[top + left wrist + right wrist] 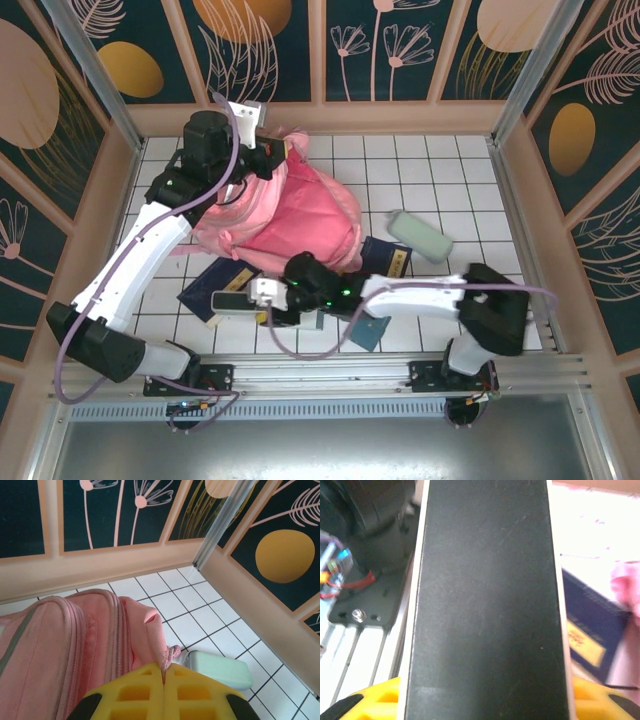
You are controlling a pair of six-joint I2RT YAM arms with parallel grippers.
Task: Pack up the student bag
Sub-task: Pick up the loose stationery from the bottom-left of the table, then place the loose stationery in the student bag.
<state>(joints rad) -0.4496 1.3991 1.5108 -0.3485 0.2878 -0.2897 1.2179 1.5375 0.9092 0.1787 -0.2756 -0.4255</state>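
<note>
While my left hand (268, 153) reaches to the far left part of the tiled table (450, 170), it sits at the top end of the pink bag (300, 215). Seen from that wrist, my two yellow fingers (125, 695) are pressed together with no gap, and a narrow pink loop of the bag (55, 645) is pinched in the seam between them. The bag lies on its side in the middle of the table towards the back. Its zipped edges run away from my left hand (163, 669), and its lower end overlaps a navy book (205, 285) lying flat on the tiles.

My right hand (247, 298) is stretched out to the left, low over the near edge of the table, just in front of the bag. It is partly closed on a narrow black case (228, 301). From the right wrist, the black case (485, 590) runs straight up between my yellow fingers (370, 702), which sit against its two pale edges. Beyond it on the right I see the navy book (587, 630) with a gold mark, and a blurred bit of pink.

A pale green case (420, 236) lies tilted on the tiles to the right of the bag, apart from it, and also appears just past my left fingertips (220, 667). A second navy book (392, 258) lies between the case and the bag.
</note>
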